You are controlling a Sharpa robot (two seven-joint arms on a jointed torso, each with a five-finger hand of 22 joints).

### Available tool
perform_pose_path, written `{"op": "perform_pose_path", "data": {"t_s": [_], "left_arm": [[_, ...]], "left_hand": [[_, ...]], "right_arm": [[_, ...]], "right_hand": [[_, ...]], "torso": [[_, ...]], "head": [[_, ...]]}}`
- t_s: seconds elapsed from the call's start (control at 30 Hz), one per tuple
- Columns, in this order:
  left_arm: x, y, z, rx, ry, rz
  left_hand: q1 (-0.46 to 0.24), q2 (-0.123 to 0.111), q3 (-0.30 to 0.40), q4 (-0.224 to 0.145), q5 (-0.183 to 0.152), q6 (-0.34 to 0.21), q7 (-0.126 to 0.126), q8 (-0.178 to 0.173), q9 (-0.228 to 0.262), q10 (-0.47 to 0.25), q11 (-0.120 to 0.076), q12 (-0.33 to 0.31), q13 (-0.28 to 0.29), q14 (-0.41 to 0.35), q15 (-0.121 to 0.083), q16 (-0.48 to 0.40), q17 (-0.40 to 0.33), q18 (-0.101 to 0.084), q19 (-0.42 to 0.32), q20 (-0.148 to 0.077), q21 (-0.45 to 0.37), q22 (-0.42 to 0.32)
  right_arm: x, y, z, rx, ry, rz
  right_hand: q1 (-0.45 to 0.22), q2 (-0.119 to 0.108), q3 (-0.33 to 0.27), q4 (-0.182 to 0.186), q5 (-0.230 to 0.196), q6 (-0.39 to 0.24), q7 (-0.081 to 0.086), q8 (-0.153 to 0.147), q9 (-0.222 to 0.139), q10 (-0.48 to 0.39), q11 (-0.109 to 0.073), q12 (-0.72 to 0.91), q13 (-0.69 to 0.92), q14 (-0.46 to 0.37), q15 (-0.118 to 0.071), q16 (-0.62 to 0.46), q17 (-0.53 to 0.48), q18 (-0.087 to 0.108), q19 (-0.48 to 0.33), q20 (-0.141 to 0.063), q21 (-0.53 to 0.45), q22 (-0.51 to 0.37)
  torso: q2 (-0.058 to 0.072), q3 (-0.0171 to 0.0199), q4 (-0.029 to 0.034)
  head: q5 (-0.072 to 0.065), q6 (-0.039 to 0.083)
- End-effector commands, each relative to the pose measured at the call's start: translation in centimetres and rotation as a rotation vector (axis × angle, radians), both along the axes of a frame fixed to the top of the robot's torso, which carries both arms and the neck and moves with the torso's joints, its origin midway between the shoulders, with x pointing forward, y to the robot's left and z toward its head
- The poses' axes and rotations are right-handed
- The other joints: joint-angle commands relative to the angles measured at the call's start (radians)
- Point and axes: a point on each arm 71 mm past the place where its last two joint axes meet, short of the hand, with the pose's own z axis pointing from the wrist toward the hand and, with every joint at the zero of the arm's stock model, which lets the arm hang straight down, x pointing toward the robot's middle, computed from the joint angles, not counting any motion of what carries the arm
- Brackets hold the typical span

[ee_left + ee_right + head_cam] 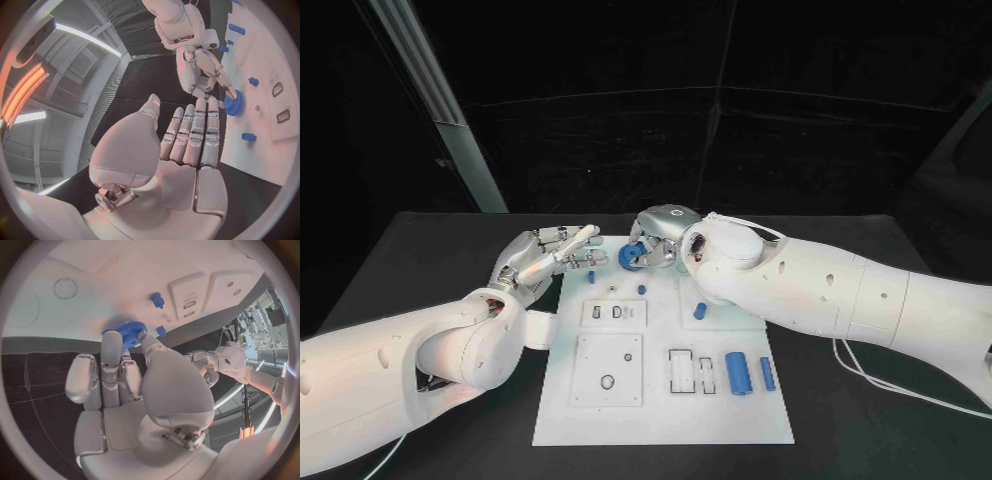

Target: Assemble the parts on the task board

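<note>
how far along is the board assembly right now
Early, as far as the pictures show. In hand: the right hand holds a blue gear at the far end of the task board. The left hand is open beside it, holding nothing. Left: two blue cylinders lie loose near the empty rectangular slots; small blue pegs remain.

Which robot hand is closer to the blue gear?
The right hand: it holds the blue gear in its fingertips over the white board. The left hand is beside it, open, not touching.
</note>
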Motion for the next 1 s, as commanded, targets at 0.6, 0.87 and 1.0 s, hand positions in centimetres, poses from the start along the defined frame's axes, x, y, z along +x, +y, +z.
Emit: {"op": "perform_pose_path", "data": {"t_s": [0.6, 0.87, 1.0], "left_arm": [[-0.01, -0.09, 0.14, -0.002, -0.006, -0.014], [0.01, -0.1, 0.12, -0.001, -0.004, -0.014], [0.01, -0.07, 0.12, -0.001, -0.003, -0.014]], "left_hand": [[0.002, 0.007, -0.003, 0.0, 0.001, 0.008, 0.004, -0.004, -0.001, 0.004, 0.001, -0.004, 0.0, 0.001, 0.003, -0.006, -0.001, 0.013, 0.009, 0.0, -0.007, -0.001], [0.002, 0.007, -0.004, -0.001, 0.001, 0.008, 0.005, -0.005, -0.001, 0.005, 0.001, -0.005, 0.0, 0.001, 0.003, -0.007, -0.002, 0.013, 0.01, 0.0, -0.007, -0.002], [0.002, 0.007, -0.004, -0.001, 0.001, 0.008, 0.005, -0.005, -0.001, 0.004, 0.001, -0.006, 0.0, 0.001, 0.004, -0.007, -0.002, 0.013, 0.009, 0.0, -0.008, -0.002]], "right_arm": [[-0.11, -0.42, -0.58, -0.039, 0.009, -0.003], [-0.05, -0.51, -0.52, -0.026, 0.0, -0.007], [0.0, -0.63, -0.64, -0.024, 0.018, -0.009]], "right_hand": [[-0.071, -0.062, -0.038, 0.019, -0.017, -0.013, -0.001, -0.036, -0.001, -0.015, 0.013, -0.036, 0.007, -0.006, 0.008, 0.003, -0.013, -0.014, 0.003, 0.009, -0.004, -0.004], [-0.138, -0.075, -0.105, 0.091, -0.046, -0.072, 0.015, -0.066, -0.002, -0.038, 0.028, -0.079, -0.022, -0.008, 0.021, -0.001, -0.022, -0.014, 0.003, 0.02, -0.005, -0.003], [-0.207, -0.05, -0.166, 0.166, 0.042, -0.068, 0.014, -0.063, 0.001, -0.036, 0.029, -0.077, -0.018, -0.008, 0.021, -0.001, -0.025, -0.014, 0.004, 0.021, -0.004, 0.0]], "torso": [[0.0, 0.0014, -0.0023], [0.0, 0.0008, -0.002], [0.0, 0.0006, -0.0021]], "head": [[0.005, -0.004], [0.004, -0.004], [0.003, -0.004]]}}
